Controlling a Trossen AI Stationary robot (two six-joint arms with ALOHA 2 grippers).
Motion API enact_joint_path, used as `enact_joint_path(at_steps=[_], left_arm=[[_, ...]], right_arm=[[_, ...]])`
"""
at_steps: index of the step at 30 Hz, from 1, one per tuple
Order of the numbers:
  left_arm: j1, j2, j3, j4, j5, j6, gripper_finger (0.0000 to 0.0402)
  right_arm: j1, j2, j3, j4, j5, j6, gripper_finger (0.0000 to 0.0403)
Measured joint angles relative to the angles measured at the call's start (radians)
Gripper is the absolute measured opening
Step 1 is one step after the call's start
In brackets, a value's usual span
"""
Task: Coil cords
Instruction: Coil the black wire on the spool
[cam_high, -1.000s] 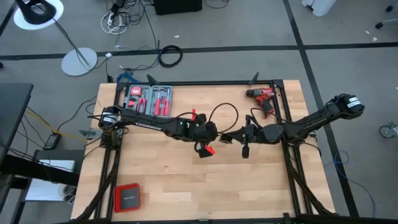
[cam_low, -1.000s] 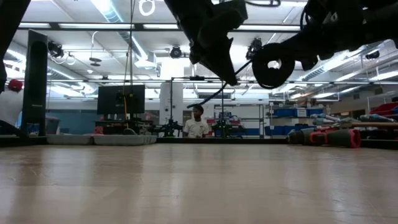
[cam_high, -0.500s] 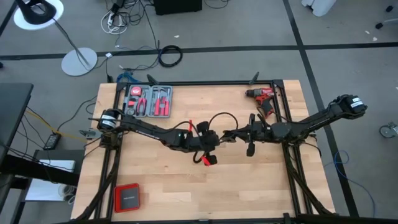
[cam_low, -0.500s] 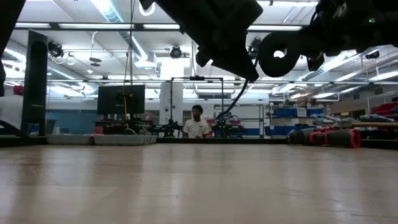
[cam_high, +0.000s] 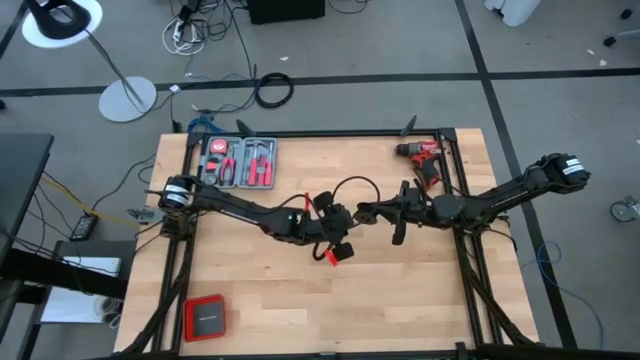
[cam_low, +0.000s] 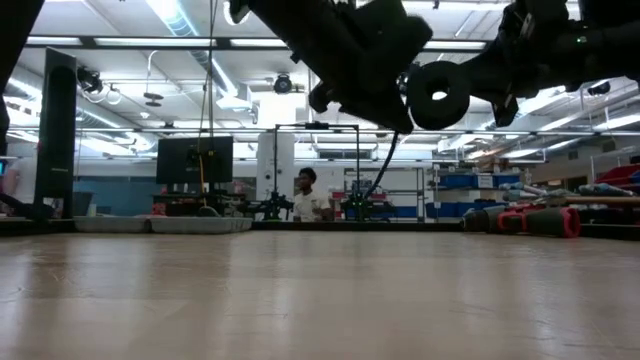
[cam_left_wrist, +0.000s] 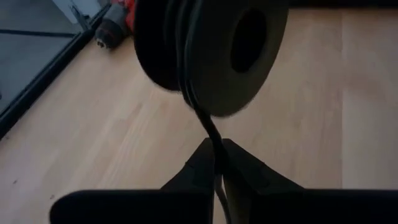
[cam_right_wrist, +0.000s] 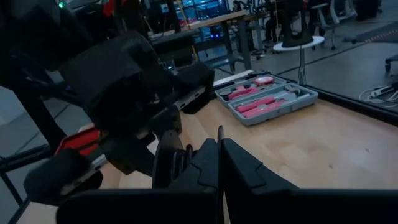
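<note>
Cord (cam_high: 352, 186), thin, black and limp, is held looped in the air above the desk's middle, pinched by the left gripper (cam_high: 338, 222) and clamped by the right gripper (cam_high: 366, 212). Being light and floppy, it is best gripped near its loose end. Bare desk is left toward the near edge.

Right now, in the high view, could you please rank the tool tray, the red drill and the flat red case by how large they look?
1. Tool tray, the largest footprint.
2. Flat red case, clearly smaller than the tray.
3. Red drill, which looks slightly smaller than the case, though the two are close enough that I would not insist on that order.
</note>
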Motion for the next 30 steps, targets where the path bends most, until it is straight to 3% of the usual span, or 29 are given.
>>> enact_joint_path(at_steps=[13,24,30], left_arm=[[-0.012,0.061,0.0,0.122,-0.085,0.064,0.0026],[-0.023,0.063,0.0,0.091,-0.104,-0.019,0.0026],[-0.028,0.064,0.0,0.101,-0.082,-0.023,0.0058]], right_arm=[[-0.007,0.012,0.0,0.045,0.005,0.02,0.0],[-0.007,0.01,0.0,0.046,0.005,0.017,0.0001],[-0.007,0.01,0.0,0.044,0.006,0.01,0.0002]])
